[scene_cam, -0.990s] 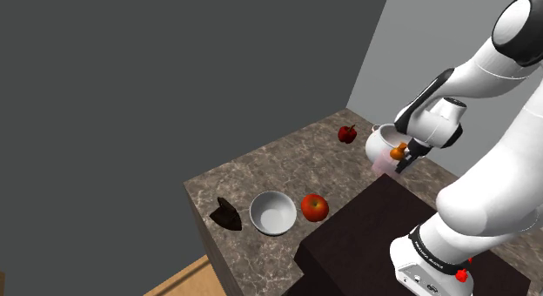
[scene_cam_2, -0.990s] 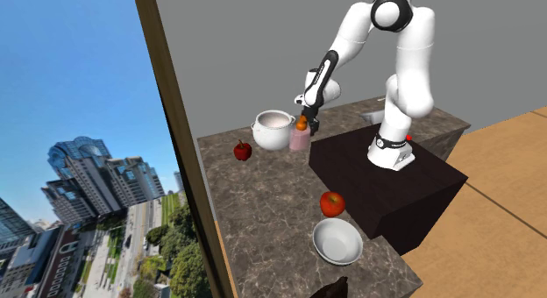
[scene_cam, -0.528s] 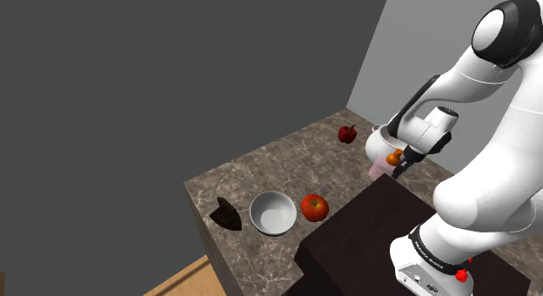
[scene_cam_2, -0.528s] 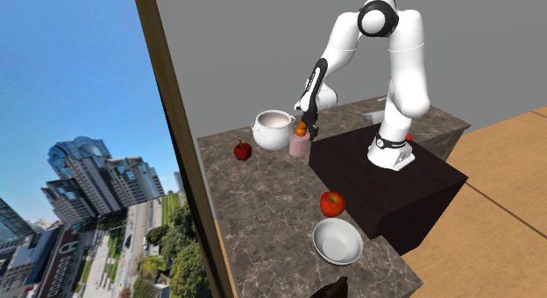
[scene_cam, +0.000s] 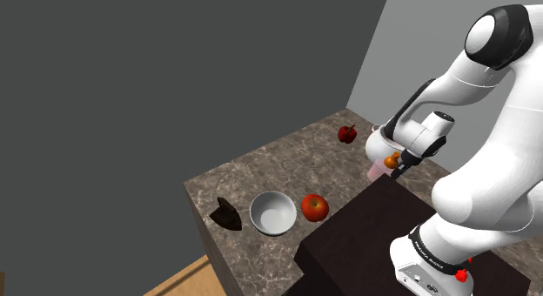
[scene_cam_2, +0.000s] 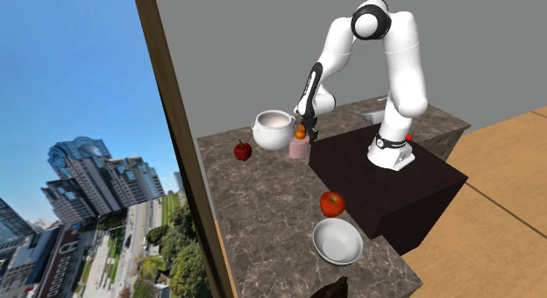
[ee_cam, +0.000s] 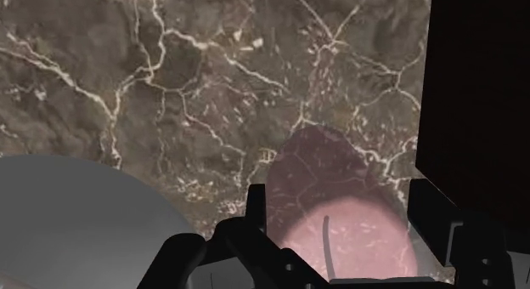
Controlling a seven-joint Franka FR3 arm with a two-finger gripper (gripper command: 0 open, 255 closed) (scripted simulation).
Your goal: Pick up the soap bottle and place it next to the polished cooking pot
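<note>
Wrist view: pink soap bottle [ee_cam: 335, 232] within gripper [ee_cam: 342, 195] (clasped); grey pot [ee_cam: 72, 223] alongside

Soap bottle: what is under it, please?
Under the pink soap bottle lies the dark veined countertop, showing through its translucent body in the wrist view. The gripper clasps it from above. Whether its base touches the stone is hidden.

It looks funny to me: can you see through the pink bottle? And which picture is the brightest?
Wrist view: yes, the bottle, clasped in the pincer, is see-through, and the counter's pale veins show through it. Second exterior view: the brightest, with blue sky at its left. Shoulder view: dimmer, with a flat dark grey wall.
</note>
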